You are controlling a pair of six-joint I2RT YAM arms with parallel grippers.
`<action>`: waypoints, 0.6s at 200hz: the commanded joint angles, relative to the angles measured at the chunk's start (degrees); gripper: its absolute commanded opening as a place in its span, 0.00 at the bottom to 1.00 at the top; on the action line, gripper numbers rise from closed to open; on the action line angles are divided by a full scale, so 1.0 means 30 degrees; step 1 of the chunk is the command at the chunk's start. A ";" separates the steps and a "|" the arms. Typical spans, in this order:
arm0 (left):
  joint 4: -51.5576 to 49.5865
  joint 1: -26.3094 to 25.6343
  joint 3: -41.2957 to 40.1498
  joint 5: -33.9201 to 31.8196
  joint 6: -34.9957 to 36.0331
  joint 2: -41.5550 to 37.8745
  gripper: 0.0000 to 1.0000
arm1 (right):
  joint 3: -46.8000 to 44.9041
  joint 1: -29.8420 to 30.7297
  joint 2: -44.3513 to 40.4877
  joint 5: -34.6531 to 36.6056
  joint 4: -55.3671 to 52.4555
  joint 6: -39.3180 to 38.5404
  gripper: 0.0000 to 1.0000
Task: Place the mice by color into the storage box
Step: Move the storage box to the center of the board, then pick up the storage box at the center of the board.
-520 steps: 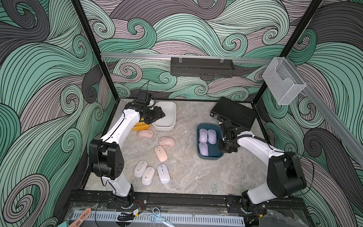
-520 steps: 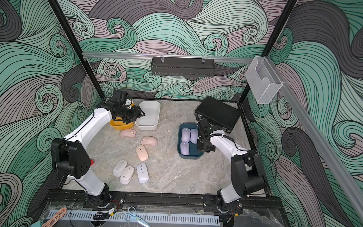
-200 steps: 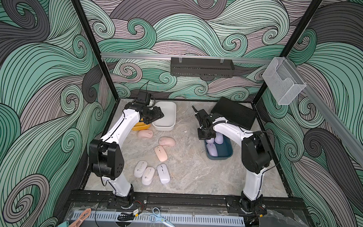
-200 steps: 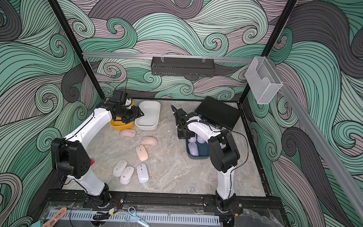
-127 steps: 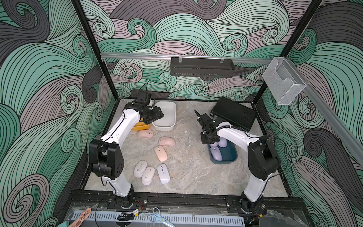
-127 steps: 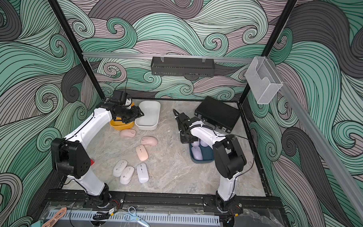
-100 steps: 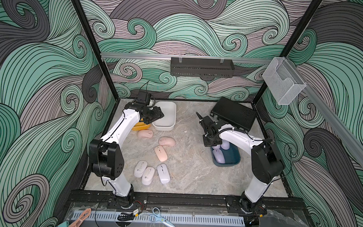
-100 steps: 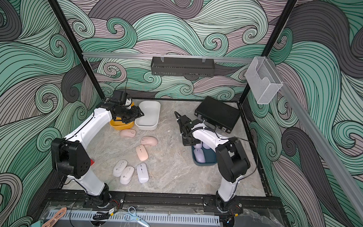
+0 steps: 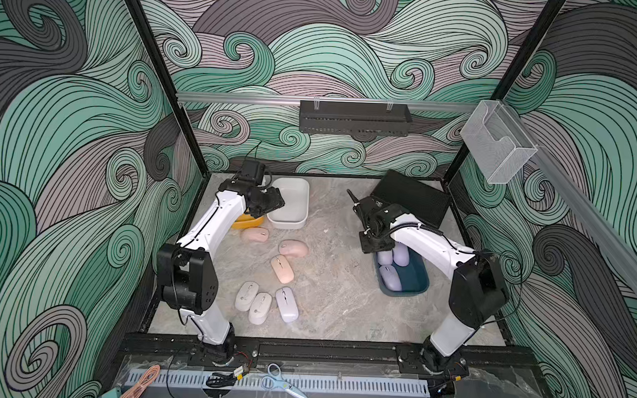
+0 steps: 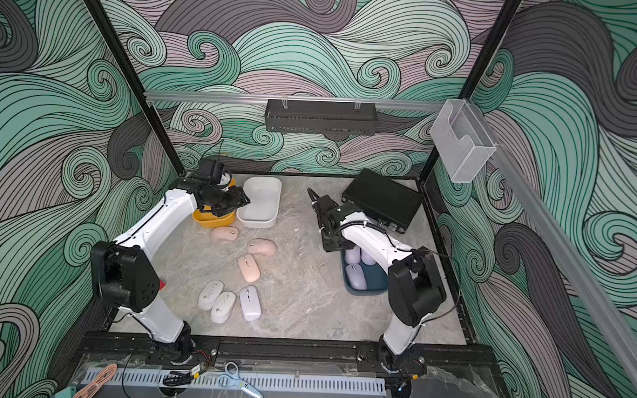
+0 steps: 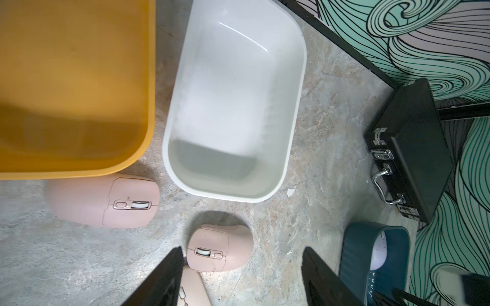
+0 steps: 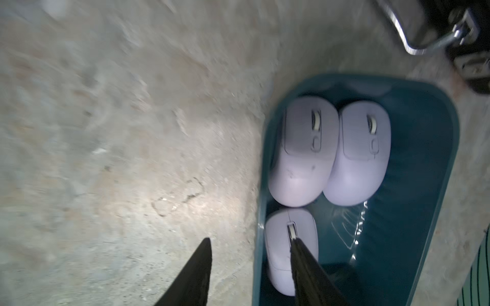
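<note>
- The three lavender mice [image 12: 305, 151] are seen inside the blue tub [image 9: 421, 288]. Two lie side by side and touching, and the third lies just beside them. That colour is judged to be sorted.
- The right gripper [image 12: 250, 239] is held over the tub's rim with its fingers apart and nothing between them. It is probably placed there because that tub has its full set.
- The three pink mice [image 9: 293, 248] are left loose on the table [image 9: 328, 287], wheels up. One lies just beside the yellow tub [image 11: 74, 79].
- The left gripper [image 11: 242, 251] is held over the yellow tub, beside the white tub [image 11: 233, 87], with its jaws spread and empty. It is aimed down at the pink mice, which suggests a pick is being lined up there.
- The white tub is shown empty, as is the visible part of the yellow one. They are set side by side, presumably one for each colour left.
- The three off-white mice [image 9: 260, 308] are gathered in a close row, well apart from every tub.
- A black case [image 9: 411, 199] lies behind the blue tub and is judged irrelevant.
</note>
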 commanded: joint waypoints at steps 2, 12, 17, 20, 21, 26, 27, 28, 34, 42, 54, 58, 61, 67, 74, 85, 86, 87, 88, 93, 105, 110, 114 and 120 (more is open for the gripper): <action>-0.0164 0.0595 -0.0037 -0.1450 -0.0068 -0.1221 0.70 | 0.2505 0.0656 0.1045 -0.1305 0.0447 0.0390 0.54; -0.0094 0.0923 -0.0158 -0.1804 -0.0368 -0.1480 0.70 | 0.3884 0.0906 0.2325 -0.2113 0.0893 0.0813 0.55; -0.0062 0.1108 -0.0259 -0.2020 -0.0594 -0.1647 0.70 | 0.4599 0.1047 0.3008 -0.2543 0.1133 0.0968 0.55; -0.0012 0.1226 -0.0327 -0.2189 -0.0761 -0.1702 0.70 | 0.4988 0.1124 0.3410 -0.2741 0.1425 0.1077 0.56; 0.0002 0.1280 -0.0353 -0.2241 -0.0827 -0.1750 0.70 | 0.5110 0.1150 0.3537 -0.2797 0.1504 0.1121 0.56; 0.0043 0.1529 -0.0496 -0.2592 -0.1168 -0.1909 0.70 | 0.5668 0.1281 0.4195 -0.2973 0.1841 0.1310 0.56; 0.0030 0.1578 -0.0526 -0.2662 -0.1250 -0.1941 0.70 | 0.5816 0.1317 0.4354 -0.3001 0.1903 0.1354 0.56; 0.0052 0.1632 -0.0555 -0.2756 -0.1321 -0.1958 0.70 | 0.5949 0.1335 0.4492 -0.3015 0.1992 0.1406 0.56; 0.0115 0.1901 -0.0716 -0.3251 -0.1826 -0.2177 0.71 | 0.6778 0.1460 0.5279 -0.3116 0.2248 0.1701 0.57; 0.0377 0.2316 -0.1085 -0.3761 -0.2271 -0.2477 0.71 | 0.7865 0.1570 0.6495 -0.3526 0.2455 0.1973 0.57; 0.0640 0.2953 -0.1566 -0.4077 -0.3003 -0.2823 0.72 | 0.9390 0.1688 0.7924 -0.4032 0.2661 0.2478 0.58; 0.0714 0.3184 -0.1689 -0.4067 -0.3212 -0.2889 0.72 | 0.9837 0.1703 0.8365 -0.4254 0.2753 0.2557 0.58; 0.0741 0.3349 -0.1737 -0.4053 -0.3362 -0.2927 0.72 | 1.0144 0.1752 0.8690 -0.4442 0.2803 0.2583 0.59; 0.0809 0.3688 -0.1849 -0.3811 -0.3641 -0.2995 0.72 | 1.0794 0.1817 0.9291 -0.4633 0.2891 0.2632 0.59; 0.0966 0.4065 -0.1937 -0.3342 -0.3834 -0.3023 0.72 | 1.1536 0.1908 0.9950 -0.4835 0.2869 0.2677 0.59; 0.1114 0.4418 -0.1990 -0.2723 -0.3896 -0.2990 0.72 | 1.2457 0.2094 1.0767 -0.5115 0.3002 0.2493 0.59; 0.1122 0.4414 -0.1976 -0.2669 -0.3903 -0.2994 0.72 | 1.2536 0.2104 1.0819 -0.5126 0.3010 0.2488 0.59; 0.1126 0.4442 -0.1968 -0.2628 -0.3907 -0.2982 0.72 | 1.2590 0.2139 1.0874 -0.5118 0.3015 0.2500 0.59; 0.1127 0.4470 -0.1965 -0.2563 -0.3909 -0.2961 0.72 | 1.2647 0.2156 1.0931 -0.5128 0.3017 0.2477 0.59; 0.1173 0.4520 -0.1961 -0.2355 -0.3896 -0.2917 0.72 | 1.2947 0.2222 1.1167 -0.5113 0.3016 0.2454 0.60; 0.1212 0.4506 -0.1991 -0.1916 -0.3871 -0.2749 0.72 | 1.3369 0.2373 1.1618 -0.5233 0.3034 0.2485 0.60; 0.1311 0.4527 -0.2016 -0.1669 -0.3881 -0.2680 0.72 | 1.3409 0.2404 1.1723 -0.5326 0.3157 0.2510 0.60; 0.1355 0.4528 -0.2020 -0.1483 -0.3882 -0.2589 0.71 | 1.3386 0.2429 1.1742 -0.5360 0.3260 0.2568 0.60; 0.1308 0.4527 -0.1980 -0.1271 -0.3881 -0.2466 0.71 | 1.3335 0.2466 1.1777 -0.5398 0.3437 0.2643 0.60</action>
